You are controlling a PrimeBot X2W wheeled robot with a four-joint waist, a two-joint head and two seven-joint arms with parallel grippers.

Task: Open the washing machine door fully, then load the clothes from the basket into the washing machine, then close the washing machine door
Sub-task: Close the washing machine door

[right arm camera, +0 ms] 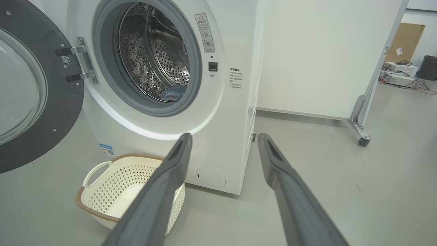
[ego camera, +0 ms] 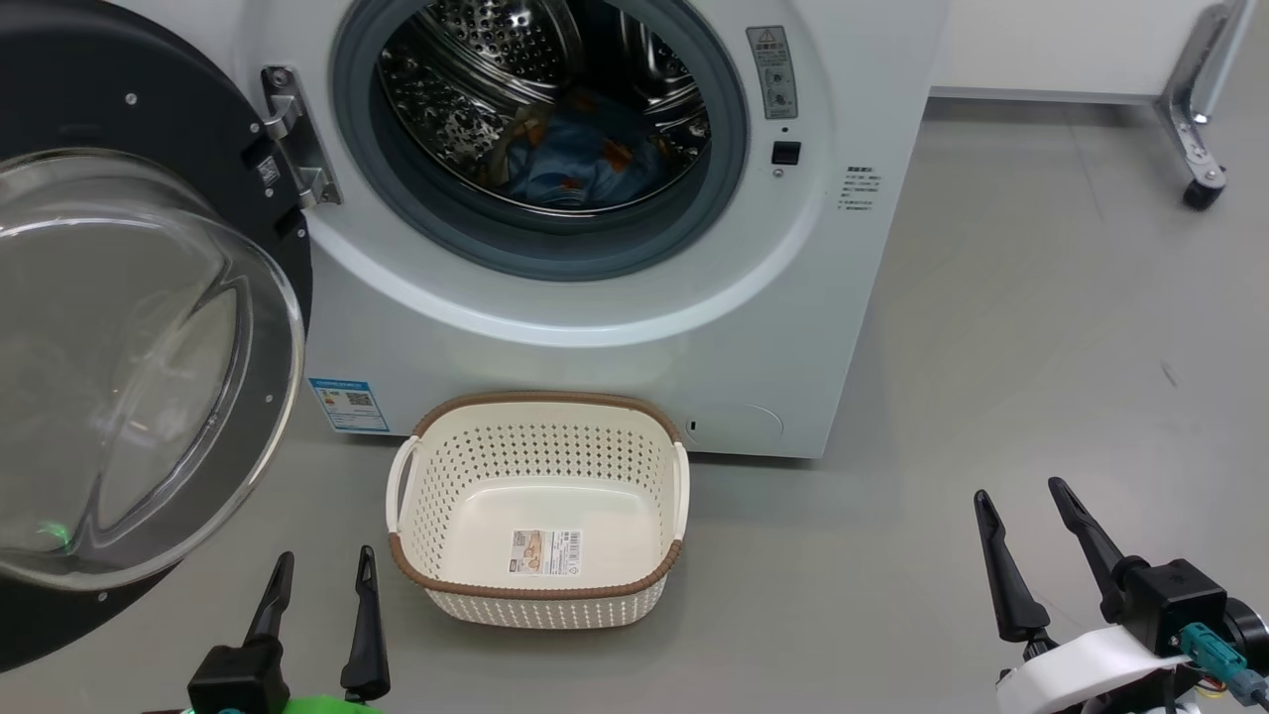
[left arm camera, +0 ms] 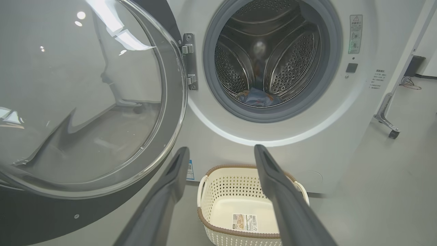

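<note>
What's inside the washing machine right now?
Light blue clothes with orange prints lie at the bottom of its steel drum. Whatever is under the pile is covered, and the grey gasket hides the drum's front bottom edge.

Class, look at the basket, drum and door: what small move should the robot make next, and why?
Probably swing the left gripper toward the open washing machine door to push it shut: the basket is empty, the clothes lie in the drum.

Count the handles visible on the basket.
2. The left handle sits on the basket's left end, the right handle on its right end; none looks hidden.
</note>
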